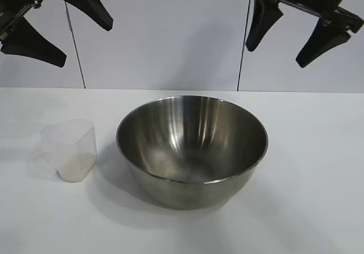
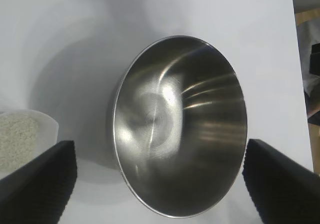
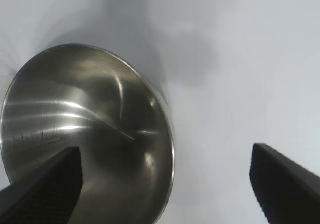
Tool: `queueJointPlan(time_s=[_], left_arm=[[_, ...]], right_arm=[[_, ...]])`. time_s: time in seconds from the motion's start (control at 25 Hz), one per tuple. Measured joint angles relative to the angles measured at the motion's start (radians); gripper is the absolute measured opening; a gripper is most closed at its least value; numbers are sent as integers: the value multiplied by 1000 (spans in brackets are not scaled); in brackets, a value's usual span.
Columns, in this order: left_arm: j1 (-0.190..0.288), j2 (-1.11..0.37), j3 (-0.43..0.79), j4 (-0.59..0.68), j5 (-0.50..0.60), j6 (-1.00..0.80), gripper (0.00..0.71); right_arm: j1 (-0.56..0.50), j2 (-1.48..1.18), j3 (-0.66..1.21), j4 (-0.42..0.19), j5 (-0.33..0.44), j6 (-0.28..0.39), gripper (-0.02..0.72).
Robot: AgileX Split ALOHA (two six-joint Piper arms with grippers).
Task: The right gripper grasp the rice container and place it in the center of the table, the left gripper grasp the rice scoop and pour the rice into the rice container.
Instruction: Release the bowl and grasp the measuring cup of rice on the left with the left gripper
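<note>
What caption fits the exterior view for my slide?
Empty steel bowl at table centre, rice scoop beside it, both end effectors open above: left, right.

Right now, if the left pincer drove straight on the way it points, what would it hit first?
Most likely the large shiny stainless-steel bowl: it sits centred between the open left pincer fingers, empty. The small frosted plastic scoop lies off to one side. Depth is uncertain.

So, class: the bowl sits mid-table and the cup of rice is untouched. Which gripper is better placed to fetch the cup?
Left. The cup stands on the left gripper side of the bowl; the right gripper hangs beyond the bowl.
</note>
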Motion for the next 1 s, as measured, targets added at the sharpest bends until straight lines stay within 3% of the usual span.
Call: queueJointPlan(time_s=[0.16, 0.36, 0.48, 0.64, 0.84, 1.0], left_arm=[[0, -1, 0, 31, 58, 49, 649], [0, -51, 0, 137, 52, 150, 649], [0, -126, 20, 162, -63, 225, 649], [0, -229, 145, 118, -290, 353, 649], [0, -292, 352, -103, -536, 633, 613], [0, -322, 411, -264, -635, 866, 580]], right_arm=[[-58, -23, 0, 54, 19, -33, 630], [-66, -23, 0, 58, 28, -36, 630], [-66, -22, 0, 60, 29, -39, 630], [-66, -22, 0, 61, 28, -46, 630], [-66, -22, 0, 61, 13, -51, 630], [-66, -22, 0, 61, 13, -51, 630]])
